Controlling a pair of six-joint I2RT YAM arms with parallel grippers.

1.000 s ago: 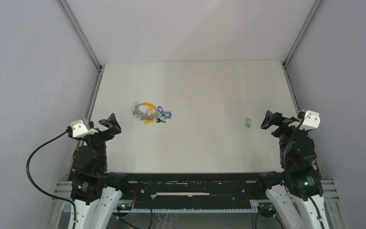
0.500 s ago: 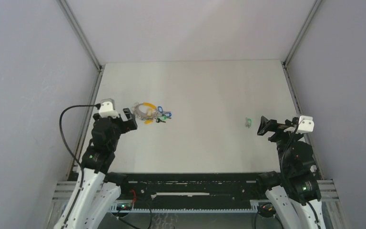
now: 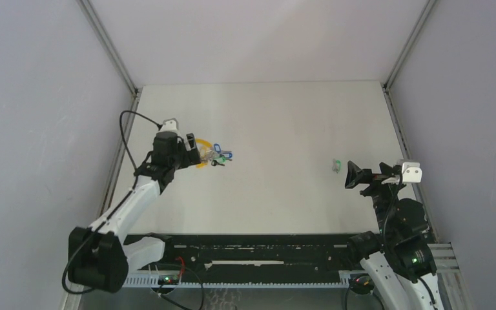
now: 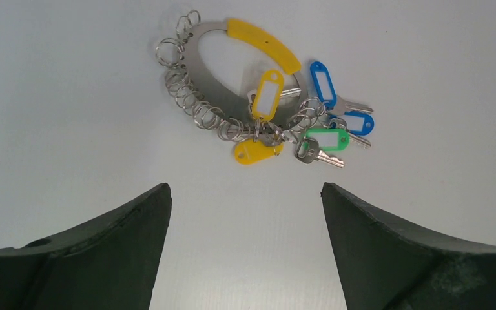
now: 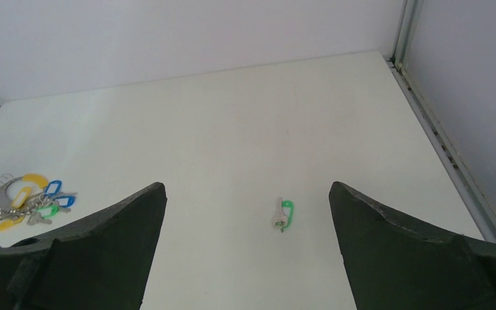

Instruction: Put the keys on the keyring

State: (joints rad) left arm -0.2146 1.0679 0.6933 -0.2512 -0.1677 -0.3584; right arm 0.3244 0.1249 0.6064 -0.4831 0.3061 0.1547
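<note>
Robot lab test cell. Bare white surface [image 3: 265,200] boxed in by plain grey panels [image 3: 39,97] to its left, right and rear, with aluminium extrusion rails [image 3: 107,45] rising from its back corners. The left arm [image 3: 135,197] and right arm [image 3: 403,219] are bolted at its near edge on a slotted black rail [image 3: 258,245]. Loose black cable [image 3: 123,132] loops off the left arm, and a green status LED [image 3: 414,259] is lit on the right base.

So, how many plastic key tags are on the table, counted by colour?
Yellow tags: 2
Blue tags: 2
Green tags: 2, one at the keyring, one lying alone to the right
Total: 6
</note>
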